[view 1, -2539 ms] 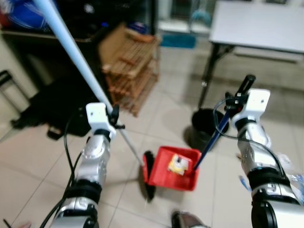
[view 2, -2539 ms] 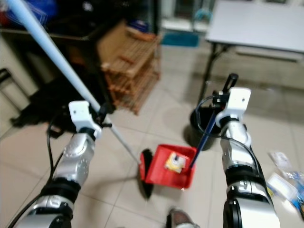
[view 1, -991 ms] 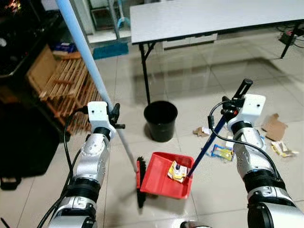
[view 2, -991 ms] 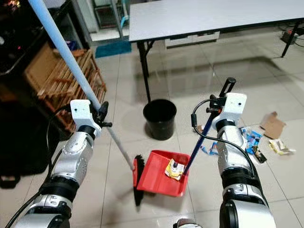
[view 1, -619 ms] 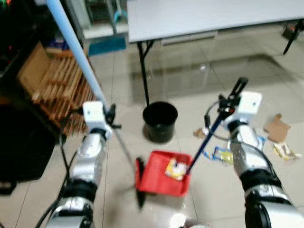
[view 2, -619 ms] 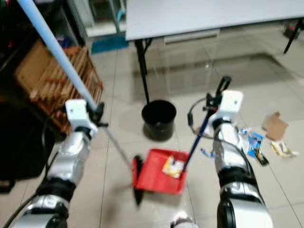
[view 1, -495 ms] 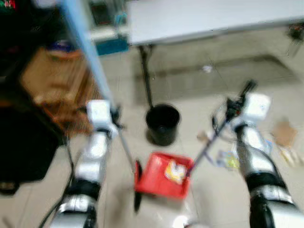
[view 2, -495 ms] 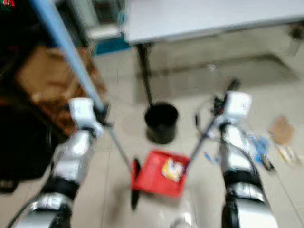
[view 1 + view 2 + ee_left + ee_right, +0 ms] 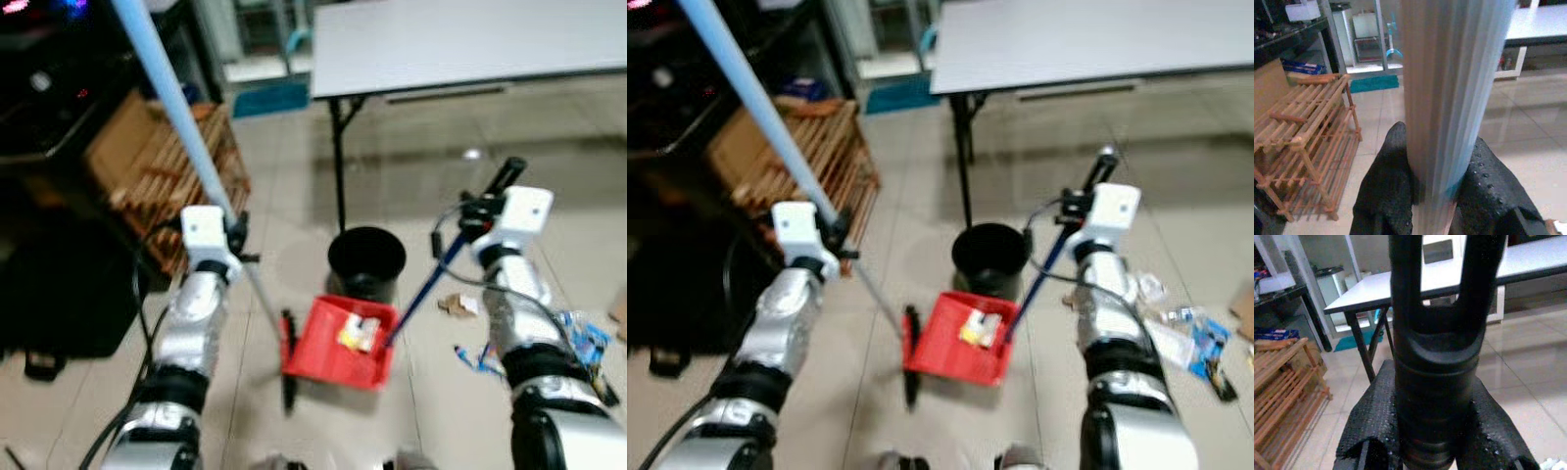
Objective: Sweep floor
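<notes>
Right gripper (image 9: 471, 217) is clamping the red dustpan's (image 9: 338, 345) dark handle, pan hanging just before the black bin (image 9: 365, 257); left gripper (image 9: 238, 242) is clutching the broom (image 9: 176, 103), pole slanting up-left.

Tiled floor (image 9: 294, 264): black bin (image 9: 365, 260), scattered litter (image 9: 578, 343).
</notes>
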Controlling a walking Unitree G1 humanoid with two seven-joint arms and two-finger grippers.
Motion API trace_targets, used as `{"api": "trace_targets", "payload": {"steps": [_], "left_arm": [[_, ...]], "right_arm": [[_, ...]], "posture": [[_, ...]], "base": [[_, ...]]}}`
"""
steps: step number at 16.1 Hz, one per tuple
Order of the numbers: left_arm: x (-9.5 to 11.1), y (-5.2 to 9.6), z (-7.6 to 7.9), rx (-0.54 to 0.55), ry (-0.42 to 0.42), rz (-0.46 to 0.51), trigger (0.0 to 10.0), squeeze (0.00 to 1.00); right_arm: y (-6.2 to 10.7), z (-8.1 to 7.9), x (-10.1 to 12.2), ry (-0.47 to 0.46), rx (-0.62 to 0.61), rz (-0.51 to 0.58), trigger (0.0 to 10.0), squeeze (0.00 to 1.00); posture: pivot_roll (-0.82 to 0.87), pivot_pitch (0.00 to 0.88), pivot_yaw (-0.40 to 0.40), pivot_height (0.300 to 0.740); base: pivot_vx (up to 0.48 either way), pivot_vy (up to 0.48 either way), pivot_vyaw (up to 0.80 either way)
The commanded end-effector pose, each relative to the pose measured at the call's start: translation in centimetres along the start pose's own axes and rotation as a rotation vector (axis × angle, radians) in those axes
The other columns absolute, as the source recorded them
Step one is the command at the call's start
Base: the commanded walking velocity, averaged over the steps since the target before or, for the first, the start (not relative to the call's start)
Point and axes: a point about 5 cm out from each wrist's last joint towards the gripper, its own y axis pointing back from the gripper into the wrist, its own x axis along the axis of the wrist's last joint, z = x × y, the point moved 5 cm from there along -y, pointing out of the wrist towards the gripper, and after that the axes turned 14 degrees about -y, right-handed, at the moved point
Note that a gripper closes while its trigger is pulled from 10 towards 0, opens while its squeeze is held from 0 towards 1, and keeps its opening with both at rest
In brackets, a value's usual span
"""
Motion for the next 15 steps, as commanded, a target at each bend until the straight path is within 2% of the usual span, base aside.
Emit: {"api": "trace_targets", "payload": {"steps": [1, 4, 6, 9, 15], "left_arm": [[1.2, -0.2, -1.1, 0.038, 0.013, 0.046, 10.0, 0.0], [1.1, 0.0, -1.0, 0.063, 0.038, 0.05, 10.0, 0.0], [0.6, 0.3, -0.4, 0.078, 0.062, 0.043, 10.0, 0.0], [0.3, 0.5, -0.3, 0.085, 0.068, 0.038, 10.0, 0.0], [0.5, 0.6, -1.2, 0.088, 0.055, 0.046, 10.0, 0.0]], "right_arm": [[-0.5, -1.5, 0.6, -0.019, 0.043, 0.027, 10.0, 0.0], [-0.7, -1.6, 0.9, 0.007, 0.069, 0.015, 10.0, 0.0], [-1.1, -1.6, 1.6, 0.035, 0.092, 0.009, 10.0, 0.0], [-1.3, -1.7, 1.8, 0.042, 0.1, 0.005, 10.0, 0.0], [-0.9, -2.2, 1.0, 0.027, 0.107, -0.001, 10.0, 0.0]], "posture": [[-0.21, 0.037, 0.09, 0.74], [-0.22, 0.04, 0.056, 0.74], [-0.23, 0.044, 0.017, 0.74], [-0.22, 0.042, 0.014, 0.74], [-0.22, 0.045, 0.036, 0.74]], "base": [[0.0, 0.0, 0.0], [0.0, 0.0, 0.0], [0.0, 0.0, 0.0], [0.0, 0.0, 0.0], [0.0, 0.0, 0.0]]}}
